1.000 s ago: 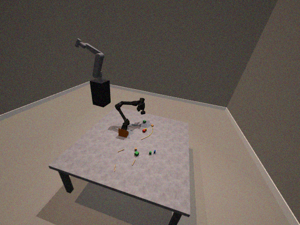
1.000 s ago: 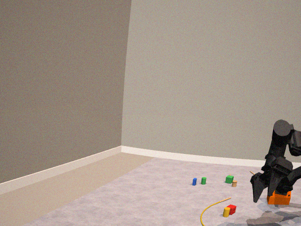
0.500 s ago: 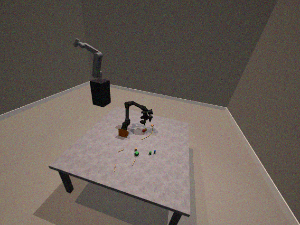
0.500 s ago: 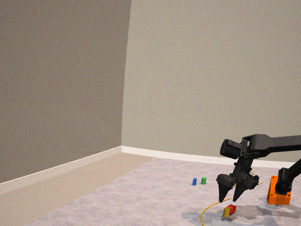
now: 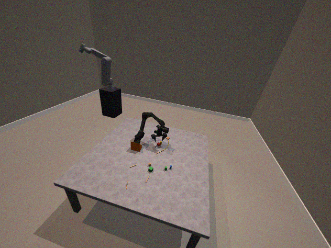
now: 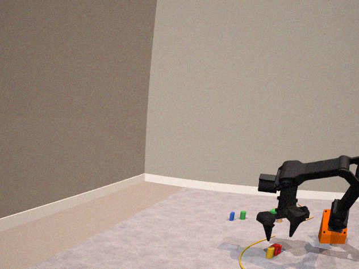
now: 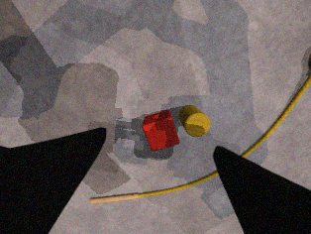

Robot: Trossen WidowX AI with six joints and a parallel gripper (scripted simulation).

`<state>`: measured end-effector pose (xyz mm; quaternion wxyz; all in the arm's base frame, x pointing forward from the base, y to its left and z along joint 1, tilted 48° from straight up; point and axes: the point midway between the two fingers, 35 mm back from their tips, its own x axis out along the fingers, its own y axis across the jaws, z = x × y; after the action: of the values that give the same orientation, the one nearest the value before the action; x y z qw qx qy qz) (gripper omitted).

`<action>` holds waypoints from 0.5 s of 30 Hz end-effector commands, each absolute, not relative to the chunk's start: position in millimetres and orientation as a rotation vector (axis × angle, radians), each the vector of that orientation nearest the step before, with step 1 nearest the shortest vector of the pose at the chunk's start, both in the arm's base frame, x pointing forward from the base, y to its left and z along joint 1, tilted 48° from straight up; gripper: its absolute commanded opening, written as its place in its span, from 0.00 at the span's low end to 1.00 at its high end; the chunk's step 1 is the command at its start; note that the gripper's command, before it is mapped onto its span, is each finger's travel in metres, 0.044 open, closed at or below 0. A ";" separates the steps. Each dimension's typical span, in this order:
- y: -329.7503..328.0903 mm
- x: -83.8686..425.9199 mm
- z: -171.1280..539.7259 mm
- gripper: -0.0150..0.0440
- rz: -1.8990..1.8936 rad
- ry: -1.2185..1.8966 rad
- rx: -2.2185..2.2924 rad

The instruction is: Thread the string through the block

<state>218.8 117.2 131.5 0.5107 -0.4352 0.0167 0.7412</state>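
My gripper [image 5: 158, 139] [image 6: 279, 238] [image 7: 160, 142] is open and empty, pointing down above the table near the stick. The tan stick [image 5: 160, 151] [image 7: 114, 198] lies on the table, in the wrist view below the gap between the fingertips. The yellow string [image 5: 168, 145] [image 6: 249, 247] [image 7: 183, 186] curves from it to the round button [image 5: 167, 138]. In the exterior view a fingertip covers part of the stick. A small tan piece [image 5: 149, 164] [image 6: 279, 220] stands mid-table; whether it is the block cannot be told, and no hole shows.
A red cube [image 5: 158, 144] [image 6: 277, 249] [image 7: 160, 130] and yellow cylinder [image 6: 270, 252] [image 7: 197, 125] stand below the gripper. Loose sticks [image 5: 133, 166] [image 5: 147, 179] [image 5: 127, 184], a green cube [image 5: 150, 169], green cylinder [image 5: 165, 168] and blue piece [image 5: 170, 167] lie farther off. The orange box [image 5: 135, 146] [image 6: 332, 238] is at the arm's base.
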 end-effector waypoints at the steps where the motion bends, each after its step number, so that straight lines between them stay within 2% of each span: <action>1: 116.0 219.1 130.4 1.00 1.788 0.045 -1.048; 3: 117.0 218.7 131.1 1.00 1.786 0.042 -1.045; 10: 117.0 218.7 130.9 0.69 1.786 0.043 -1.045; 15: 117.0 218.7 130.9 0.67 1.786 0.043 -1.045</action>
<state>218.7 117.0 130.9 0.5107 -0.4339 0.0180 0.7420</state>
